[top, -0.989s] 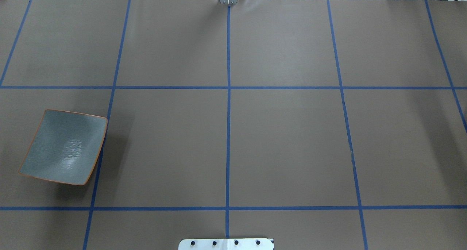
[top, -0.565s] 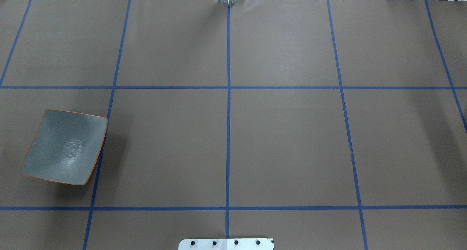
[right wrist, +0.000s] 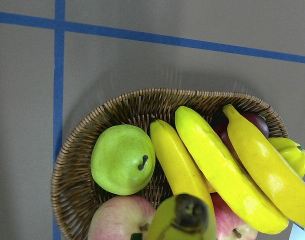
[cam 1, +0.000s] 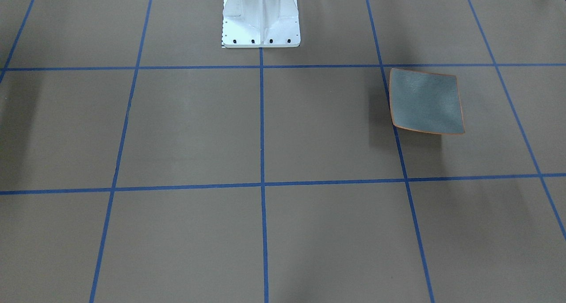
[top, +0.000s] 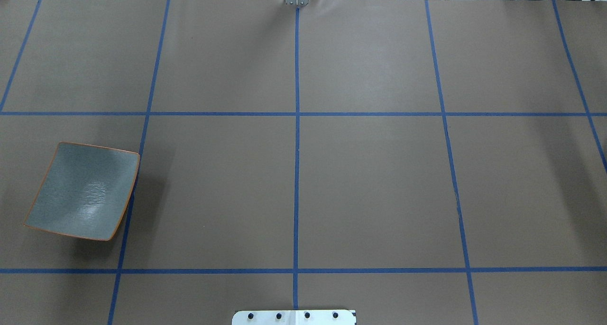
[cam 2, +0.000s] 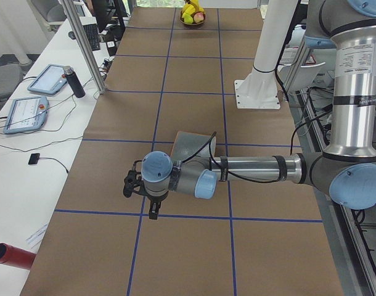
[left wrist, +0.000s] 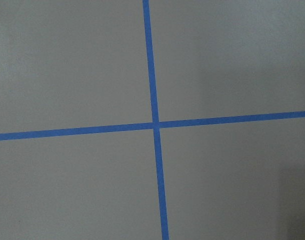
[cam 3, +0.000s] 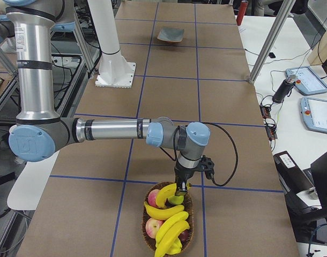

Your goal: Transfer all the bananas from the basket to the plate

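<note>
Right end first: my right gripper [cam 3: 180,188] hangs point-down over the basket [cam 3: 146,239], tips closed around the top banana. Only the side camera shows it, but its jaws are closed on that banana. My right wrist camera looks straight into the basket [right wrist: 67,165]. The other bananas [right wrist: 217,165] are in there, piled across each other, the held one end-on right under the lens. A green pear [right wrist: 120,157] sits beside them on the view's left. Reddish apples [right wrist: 117,222] lie underneath. The bananas [cam 3: 166,214] also show from the side, stacked lengthwise.

Mid table: white robot pedestal [top: 294,317] at my edge, brown table [top: 370,182] gridded with blue tape [left wrist: 155,125].

Left end: my left gripper [cam 2: 153,214] points down over bare table near a tape crossing. It too shows only from the side, so whether it is open or closed I cannot tell; nothing seen held. The plate [top: 83,192] sits flat on my left side, nothing on it, well apart from the basket. From the left end my forearm crosses in front of the plate [cam 2: 194,143]; from the right end the plate [cam 3: 170,35] is far up the table.
</note>
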Motion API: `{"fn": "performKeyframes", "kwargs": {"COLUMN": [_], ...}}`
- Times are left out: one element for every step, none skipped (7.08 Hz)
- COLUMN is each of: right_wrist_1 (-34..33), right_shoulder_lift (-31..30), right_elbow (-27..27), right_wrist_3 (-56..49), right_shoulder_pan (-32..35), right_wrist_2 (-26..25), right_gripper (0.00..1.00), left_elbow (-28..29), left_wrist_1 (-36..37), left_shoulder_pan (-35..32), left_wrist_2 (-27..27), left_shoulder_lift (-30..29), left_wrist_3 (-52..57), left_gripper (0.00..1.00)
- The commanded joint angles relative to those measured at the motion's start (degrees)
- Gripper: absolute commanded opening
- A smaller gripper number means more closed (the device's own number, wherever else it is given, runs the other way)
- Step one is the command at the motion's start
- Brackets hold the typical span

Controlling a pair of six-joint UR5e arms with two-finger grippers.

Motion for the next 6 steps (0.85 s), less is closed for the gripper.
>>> {"fn": "performKeyframes", "kwargs": {"right_wrist_1": [0.0, 0.0, 0.0, -1.0, -5.3, -10.2], "right_shoulder_lift": [0.4, 0.7, 0.9, 1.1, 2.5, 4.7], "right_elbow": [0.5, 0.6, 0.7, 1.7, 4.2, 6.7], "right_wrist_3": [0.0, 0.0, 0.0, 0.0, 0.0, 0.0], "right_shoulder_pan": [0.7, 0.9, 1.4, 1.6, 2.0, 2.5], "right_wrist_2": [0.0, 0.1, 0.4, 0.6, 0.6, 0.6], "right_gripper": [0.00, 0.00, 0.00, 0.00, 0.00, 0.00], "left_elbow": [0.1, 0.1, 0.1, 0.1, 0.1, 0.1], "left_wrist_1": [0.1, 0.1, 0.2, 0.2, 0.2, 0.2], "left_shoulder_pan": [0.0, 0.0, 0.0, 0.1, 0.1, 0.1], "left_wrist_2": [0.0, 0.0, 0.0, 0.0, 0.0, 0.0], "left_shoulder_lift": [0.0, 0.0, 0.0, 0.0, 0.0, 0.0], "left_wrist_3": [0.0, 0.0, 0.0, 0.0, 0.0, 0.0], "left_gripper": [1.00, 1.00, 1.00, 1.00, 1.00, 1.00]}}
